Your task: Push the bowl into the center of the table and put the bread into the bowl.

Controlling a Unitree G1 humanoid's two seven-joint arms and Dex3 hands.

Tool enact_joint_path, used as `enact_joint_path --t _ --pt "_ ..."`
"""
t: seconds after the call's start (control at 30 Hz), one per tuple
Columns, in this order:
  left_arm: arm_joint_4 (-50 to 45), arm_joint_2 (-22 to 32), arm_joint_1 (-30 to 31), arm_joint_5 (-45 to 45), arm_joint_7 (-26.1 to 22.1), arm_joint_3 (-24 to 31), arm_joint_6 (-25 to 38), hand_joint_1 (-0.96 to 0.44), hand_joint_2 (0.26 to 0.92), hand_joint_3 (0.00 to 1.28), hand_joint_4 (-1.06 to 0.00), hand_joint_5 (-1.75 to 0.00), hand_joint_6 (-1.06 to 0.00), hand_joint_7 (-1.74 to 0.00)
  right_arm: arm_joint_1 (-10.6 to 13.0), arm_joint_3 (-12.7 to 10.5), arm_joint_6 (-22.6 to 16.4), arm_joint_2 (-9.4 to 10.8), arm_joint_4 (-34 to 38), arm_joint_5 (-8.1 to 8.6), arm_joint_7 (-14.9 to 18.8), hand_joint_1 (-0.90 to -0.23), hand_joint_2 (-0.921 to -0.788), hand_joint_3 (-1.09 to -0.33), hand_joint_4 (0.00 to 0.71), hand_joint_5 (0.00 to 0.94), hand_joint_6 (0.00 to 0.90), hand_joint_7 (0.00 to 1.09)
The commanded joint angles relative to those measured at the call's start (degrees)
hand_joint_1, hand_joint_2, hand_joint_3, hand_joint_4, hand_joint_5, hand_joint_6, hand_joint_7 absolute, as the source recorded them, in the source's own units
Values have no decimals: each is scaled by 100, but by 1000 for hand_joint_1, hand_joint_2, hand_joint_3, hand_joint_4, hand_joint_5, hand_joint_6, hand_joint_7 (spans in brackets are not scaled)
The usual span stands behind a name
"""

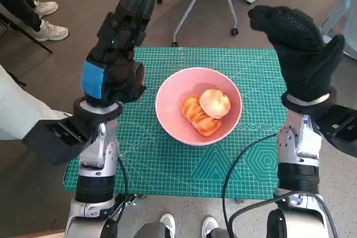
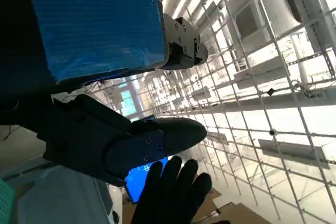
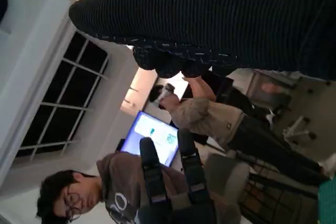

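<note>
Looks finished: bowl sits mid-mat, bread inside. Left hand at nine o'clock, right hand at three, both raised, spread, holding nothing.

The left hand is black with blue tape; the right hand wears black knit. Pale forearms carry black cables.

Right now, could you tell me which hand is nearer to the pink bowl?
Left. The left hand is raised beside the pink bowl; the right hand is raised farther off.
</note>
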Motion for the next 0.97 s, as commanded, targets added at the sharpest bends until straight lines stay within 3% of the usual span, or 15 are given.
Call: enact_joint_path --t 0.03,0.47,0.97 --pt "76 84 17 81 -92 -62 -139 -760 921 699 -138 0 -215 -29 -14 -34 -89 -70 173 -36 -10 -639 -921 -618 201 2 161 271" --pt "279 122 13 221 -85 -107 -119 -764 921 706 -128 0 -222 -42 -101 -25 -322 -95 428 -121 -26 -637 -921 -634 202 1 172 247" --pt "750 144 -175 334 -168 -150 -677 -749 921 700 -108 0 -202 -51 -128 -3 -401 -134 517 -126 -6 -638 -921 -643 201 0 181 231"
